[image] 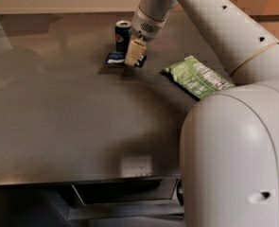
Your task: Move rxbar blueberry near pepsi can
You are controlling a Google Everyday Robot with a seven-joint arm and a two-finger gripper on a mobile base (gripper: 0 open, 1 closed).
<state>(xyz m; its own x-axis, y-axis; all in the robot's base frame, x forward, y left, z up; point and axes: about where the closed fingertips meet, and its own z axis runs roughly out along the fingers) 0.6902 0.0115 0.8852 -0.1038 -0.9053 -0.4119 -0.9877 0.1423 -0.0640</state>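
The pepsi can (123,34) stands upright at the far middle of the table, dark blue with a silver top. The rxbar blueberry (115,58) is a flat dark-blue wrapper with white print, held a little above the table just in front of the can. My gripper (134,54) comes down from the upper right and is shut on the bar toward its right end. The bar's ends stick out to the left and right of the cream fingers (135,48). The gripper is just right of the can and slightly nearer to me.
A green-and-white snack bag (197,76) lies flat to the right of the bar. My white arm (233,141) fills the right foreground and hides the table's right front corner. The grey table's front edge (82,179) runs along the bottom, with a microwave below.
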